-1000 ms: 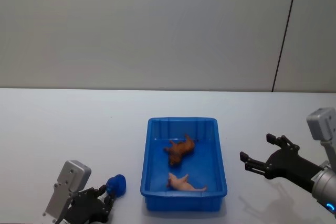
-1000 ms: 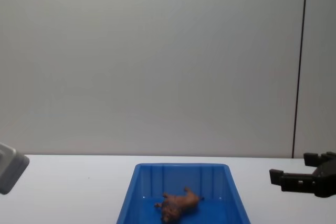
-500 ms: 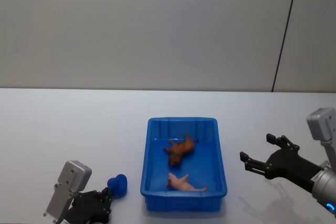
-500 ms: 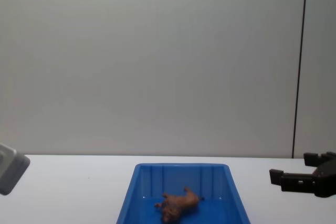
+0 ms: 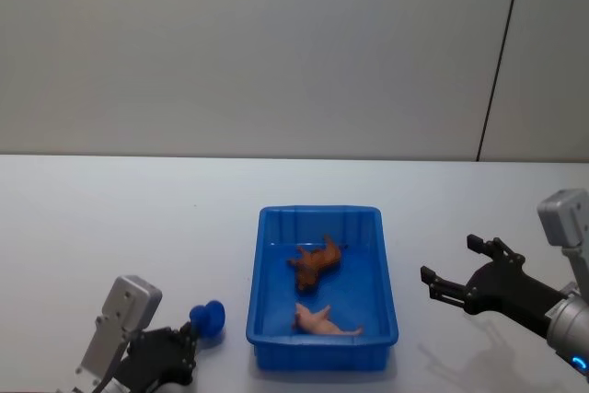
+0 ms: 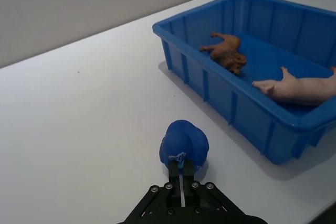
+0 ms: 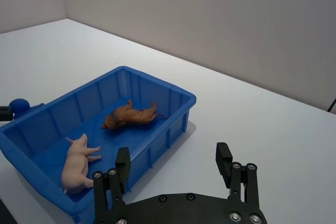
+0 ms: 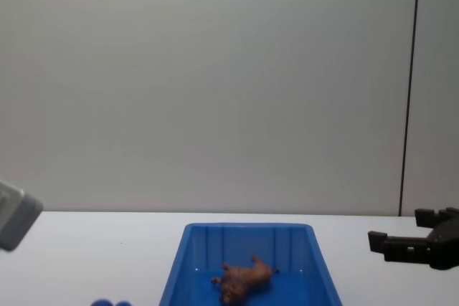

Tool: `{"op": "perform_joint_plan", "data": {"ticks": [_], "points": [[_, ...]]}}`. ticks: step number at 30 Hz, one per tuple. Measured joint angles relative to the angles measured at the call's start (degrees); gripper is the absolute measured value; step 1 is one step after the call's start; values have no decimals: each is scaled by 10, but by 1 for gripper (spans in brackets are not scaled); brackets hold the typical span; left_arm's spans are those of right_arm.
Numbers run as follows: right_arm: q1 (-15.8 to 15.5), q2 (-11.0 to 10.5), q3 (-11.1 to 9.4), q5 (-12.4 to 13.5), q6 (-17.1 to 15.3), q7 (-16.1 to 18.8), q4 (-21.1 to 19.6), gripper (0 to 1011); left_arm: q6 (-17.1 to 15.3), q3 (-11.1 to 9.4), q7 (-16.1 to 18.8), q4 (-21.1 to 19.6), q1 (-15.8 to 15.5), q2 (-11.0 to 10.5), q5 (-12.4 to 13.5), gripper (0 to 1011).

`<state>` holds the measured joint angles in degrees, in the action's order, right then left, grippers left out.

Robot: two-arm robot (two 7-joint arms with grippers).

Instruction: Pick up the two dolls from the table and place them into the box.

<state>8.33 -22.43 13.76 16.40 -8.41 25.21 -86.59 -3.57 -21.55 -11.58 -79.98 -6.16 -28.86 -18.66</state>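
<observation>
Grasping the blue doll (image 6: 184, 144) with the left gripper (image 6: 181, 167), low at the near-left of the worktop (image 5: 120, 218), fingers (image 6: 175, 168) clenched on what looks like only a small tab at the doll's near edge. Resting, by the look of the shadow, on or just above the worktop, just beside the left wall of the box (image 5: 322, 212) but outside it. Already lying inside the box: the brown doll (image 5: 316, 262) toward the far end and the pink doll (image 5: 324, 321) toward the near end. Hovering well right of the box with the right gripper (image 5: 451, 264), fingers spread wide and empty. Main risk: losing the blue doll from so thin a pinch, likely to swing or slip free during a lift and roll away, being rounded. Second risk: carrying it too low and catching the thick rim, knocking the doll loose or shoving the box sideways. Third: releasing too near the rim, leaving it perched on the edge or dropped back outside. Little danger of the two arms meeting, being far apart.
</observation>
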Motion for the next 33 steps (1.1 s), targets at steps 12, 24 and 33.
{"op": "perform_joint_plan", "data": {"ticks": [12, 24, 33], "points": [[0, 0, 0, 0, 0, 0, 0, 1001, 9, 10, -2, -34, -23, 4, 24, 22], [0, 0, 0, 0, 0, 0, 0, 1001, 21, 7, -31, -40, -61, 30, 49, 22], [0, 0, 0, 0, 0, 0, 0, 1001, 35, -9, -61, -19, -89, 63, 59, 126]]}}
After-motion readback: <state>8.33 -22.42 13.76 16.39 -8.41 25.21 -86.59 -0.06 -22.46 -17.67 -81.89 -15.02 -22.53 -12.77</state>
